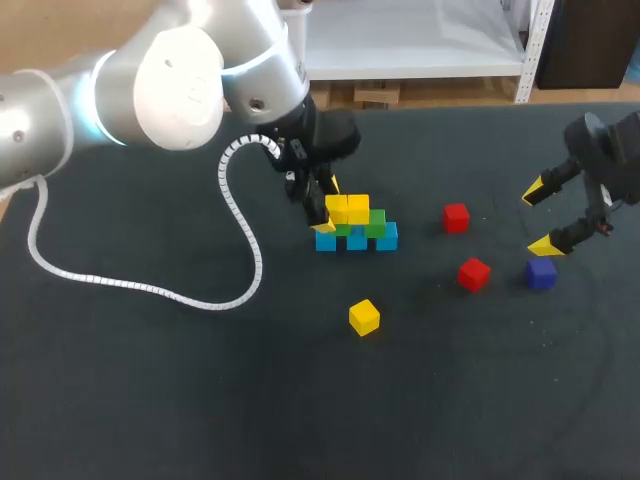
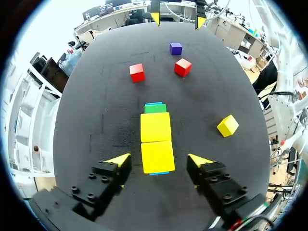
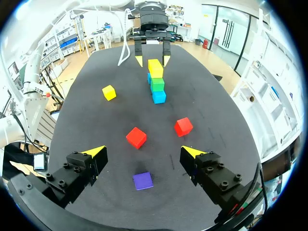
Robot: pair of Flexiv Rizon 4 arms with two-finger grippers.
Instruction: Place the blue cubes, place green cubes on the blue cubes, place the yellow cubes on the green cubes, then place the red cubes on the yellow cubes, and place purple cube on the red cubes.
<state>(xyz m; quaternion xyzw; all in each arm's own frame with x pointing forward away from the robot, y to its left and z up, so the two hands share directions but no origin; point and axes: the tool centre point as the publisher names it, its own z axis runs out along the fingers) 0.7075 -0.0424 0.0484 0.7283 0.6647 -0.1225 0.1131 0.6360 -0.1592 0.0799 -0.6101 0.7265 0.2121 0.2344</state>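
Note:
A stack stands mid-table: blue cubes (image 1: 356, 241) at the bottom, green cubes (image 1: 366, 226) on them, two yellow cubes (image 1: 348, 208) on top. My left gripper (image 1: 327, 206) is open at the stack's left end. In the left wrist view the nearer yellow cube (image 2: 157, 156) sits between the fingertips (image 2: 119, 161) with a gap on each side. A loose yellow cube (image 1: 364, 316) lies in front of the stack. Two red cubes (image 1: 456, 217) (image 1: 474, 273) and a purple cube (image 1: 541, 272) lie to the right. My right gripper (image 1: 540, 219) hangs open above the purple cube (image 3: 143, 181).
The left arm's white coiled cable (image 1: 240, 235) loops over the table left of the stack. The dark table (image 1: 150, 400) stretches wide in front and to the left.

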